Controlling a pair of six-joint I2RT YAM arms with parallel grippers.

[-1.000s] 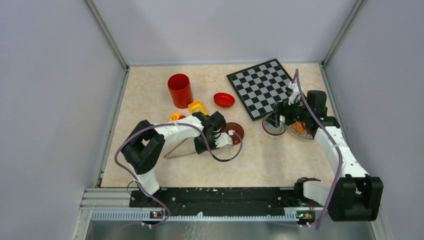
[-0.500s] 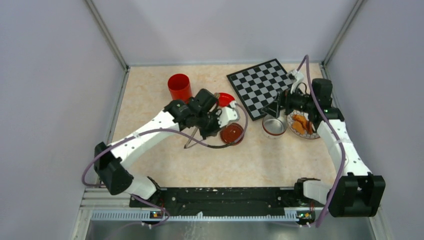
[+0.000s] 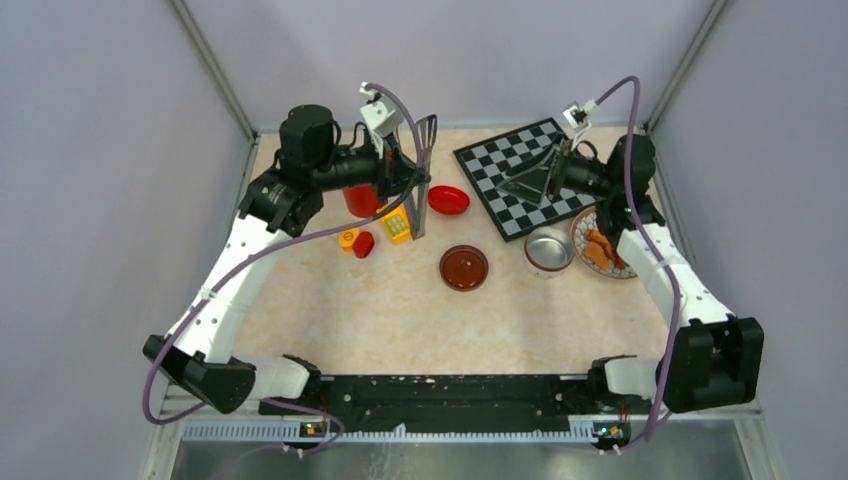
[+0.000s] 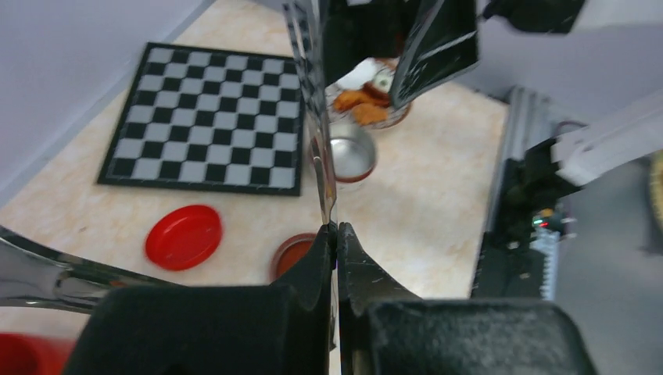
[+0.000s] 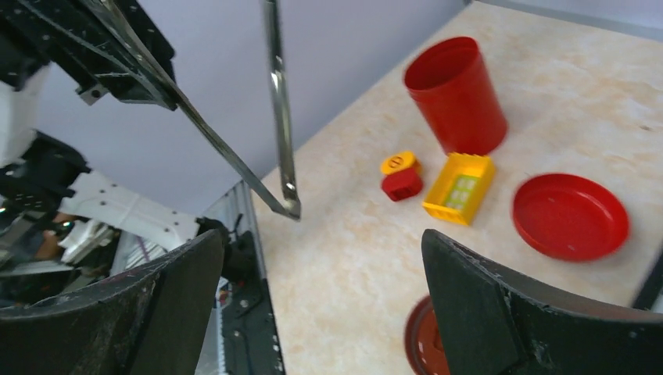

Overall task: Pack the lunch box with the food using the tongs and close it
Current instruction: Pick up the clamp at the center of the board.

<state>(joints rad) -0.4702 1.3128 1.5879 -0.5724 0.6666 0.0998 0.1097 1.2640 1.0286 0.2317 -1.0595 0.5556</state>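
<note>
My left gripper [image 3: 412,175] is raised above the table near the red cup and is shut on the slim silver tongs [image 3: 424,170], which hang steeply in the air. In the left wrist view the jaws [image 4: 336,230] pinch one tong arm [image 4: 321,156]. The steel lunch box [image 3: 548,250] stands open by the chessboard, and it also shows in the left wrist view [image 4: 349,156]. Its brown-red lid [image 3: 464,268] lies flat to the left. Orange-brown food [image 3: 601,248] sits on a patterned plate [image 3: 585,222]. My right gripper [image 3: 520,185] hovers open over the chessboard, empty, and its wrist view [image 5: 322,238] looks toward the tongs [image 5: 277,117].
A chessboard [image 3: 520,175] lies at the back right. A red cup [image 3: 357,200], a red bowl [image 3: 448,199] and small yellow and red blocks [image 3: 395,222] stand at the back left. Grey walls close in three sides.
My left arm has lifted the tongs off the table beside the lid, up and back toward the red cup. My right arm rose from the lunch box and went back over the chessboard.
</note>
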